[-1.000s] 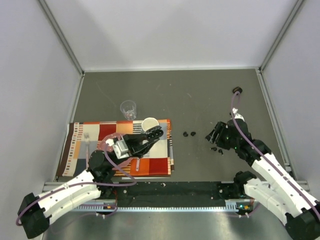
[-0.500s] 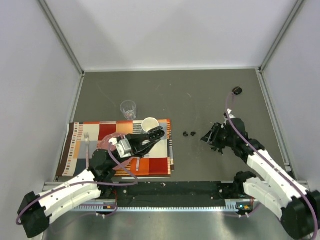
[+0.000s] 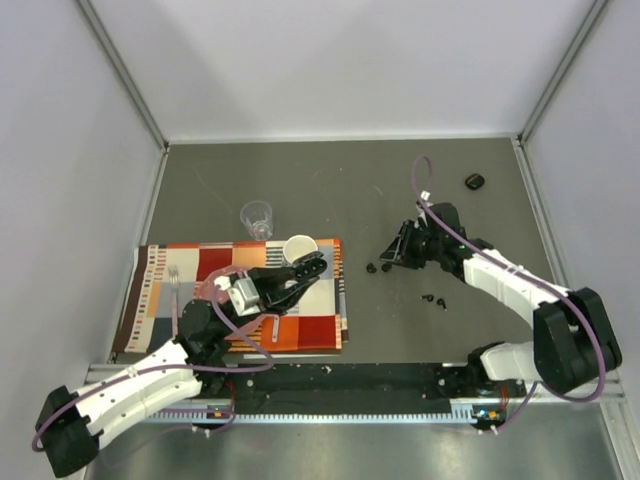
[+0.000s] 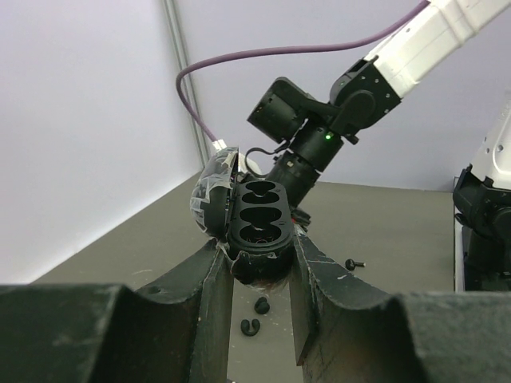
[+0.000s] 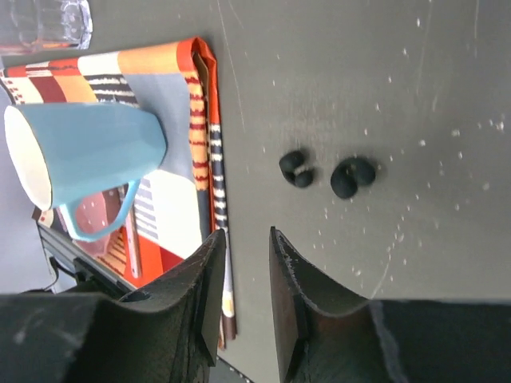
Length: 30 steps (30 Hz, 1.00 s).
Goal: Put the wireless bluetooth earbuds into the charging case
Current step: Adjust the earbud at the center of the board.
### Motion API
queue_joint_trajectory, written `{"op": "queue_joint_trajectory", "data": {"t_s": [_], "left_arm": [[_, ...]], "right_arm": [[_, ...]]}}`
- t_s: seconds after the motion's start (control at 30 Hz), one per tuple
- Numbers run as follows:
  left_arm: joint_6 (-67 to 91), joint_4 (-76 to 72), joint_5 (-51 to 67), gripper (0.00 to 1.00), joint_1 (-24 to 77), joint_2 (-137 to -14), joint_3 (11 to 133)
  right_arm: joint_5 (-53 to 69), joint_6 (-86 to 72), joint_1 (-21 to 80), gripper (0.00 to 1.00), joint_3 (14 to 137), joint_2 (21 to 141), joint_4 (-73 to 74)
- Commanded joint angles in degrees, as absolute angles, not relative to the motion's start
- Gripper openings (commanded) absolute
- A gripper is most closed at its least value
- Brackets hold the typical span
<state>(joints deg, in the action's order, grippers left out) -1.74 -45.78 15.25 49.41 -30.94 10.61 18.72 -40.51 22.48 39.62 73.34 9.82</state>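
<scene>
My left gripper [image 3: 306,268] is shut on the open black charging case [image 4: 257,219], holding it above the placemat with its two empty sockets facing up. One pair of tiny black earbuds [image 3: 378,268] lies on the table just right of the placemat; it also shows in the left wrist view [image 4: 255,315] and in the right wrist view [image 5: 295,169]. A second pair [image 3: 433,299] lies nearer the front. My right gripper [image 3: 394,254] hovers just right of the first pair, its jaws slightly apart and empty [image 5: 246,239].
A light blue mug [image 3: 298,248] and a fork [image 3: 174,285] sit on the striped orange placemat [image 3: 190,265]. A clear glass [image 3: 257,217] stands behind it. Another small black case [image 3: 474,181] lies at the far right.
My right arm has swung left and away from the front pair of earbuds, toward the pair beside the placemat. The left arm has hardly moved with the case.
</scene>
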Motion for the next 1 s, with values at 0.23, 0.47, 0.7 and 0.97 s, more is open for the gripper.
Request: {"op": "queue_joint_trajectory", "data": {"t_s": [0.23, 0.47, 0.7, 0.97], "left_arm": [[-1.2, -45.8, 13.9, 0.0, 49.3, -28.0, 10.8], [-1.1, -45.7, 13.7, 0.0, 49.2, -27.7, 10.5], [-1.2, -45.4, 13.6, 0.0, 49.2, -27.5, 10.7], [-1.9, -45.4, 14.0, 0.0, 49.3, -27.9, 11.2]], "right_arm": [[13.8, -38.0, 24.1, 0.25, 48.6, 85.3, 9.8], [13.4, -37.1, 24.2, 0.24, 50.3, 89.9, 9.5], [11.2, -37.4, 24.2, 0.2, 50.2, 91.8, 10.5], [10.1, -37.2, 24.2, 0.17, 46.9, 91.4, 9.8]]}}
